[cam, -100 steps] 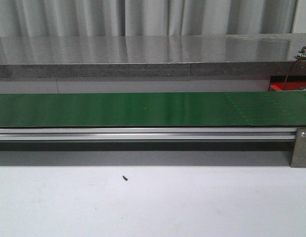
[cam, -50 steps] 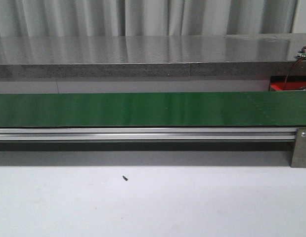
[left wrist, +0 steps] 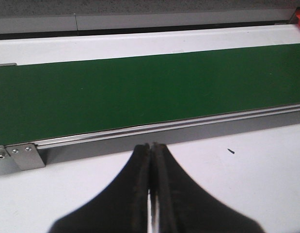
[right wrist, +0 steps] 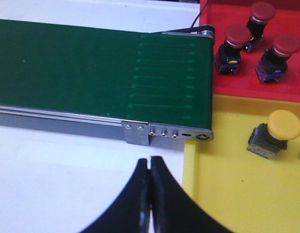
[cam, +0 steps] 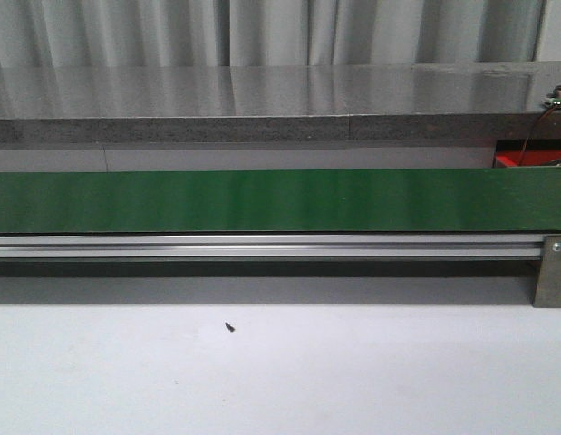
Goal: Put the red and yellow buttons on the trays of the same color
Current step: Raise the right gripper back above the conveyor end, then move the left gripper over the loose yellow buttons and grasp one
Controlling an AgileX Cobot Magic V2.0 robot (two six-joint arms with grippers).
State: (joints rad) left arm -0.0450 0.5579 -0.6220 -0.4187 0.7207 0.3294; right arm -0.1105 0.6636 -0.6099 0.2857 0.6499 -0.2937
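Long green conveyor belt (cam: pixel 280 201) ran across the middle of the front frame, left edge to right edge, bare on top. Silver aluminium rail (cam: pixel 262 246) sat just below it, with a grey metal bracket (cam: pixel 551 270) at lower right. Pale white tabletop (cam: pixel 280 372) filled the lower frame, one small dark speck (cam: pixel 229 327) on it left of centre. Grey speckled stone ledge (cam: pixel 262 104) spanned the upper frame, pleated grey curtain (cam: pixel 262 32) behind it along the top edge.

Left black gripper (left wrist: pixel 151 150) was at bottom centre of its wrist frame, fingers pressed together, nothing between them, over the white tabletop short of the belt. Right black gripper (right wrist: pixel 150 164) was at bottom centre of its frame, also pressed together and holding nothing.

In the right wrist frame, red plastic tray (right wrist: pixel 237 87) was upper right, just past the belt end, carrying three red-capped push buttons (right wrist: pixel 235 38). Yellow plastic tray (right wrist: pixel 222 194) was lower right, touching the red one, with a yellow-capped push button (right wrist: pixel 280 127) on it
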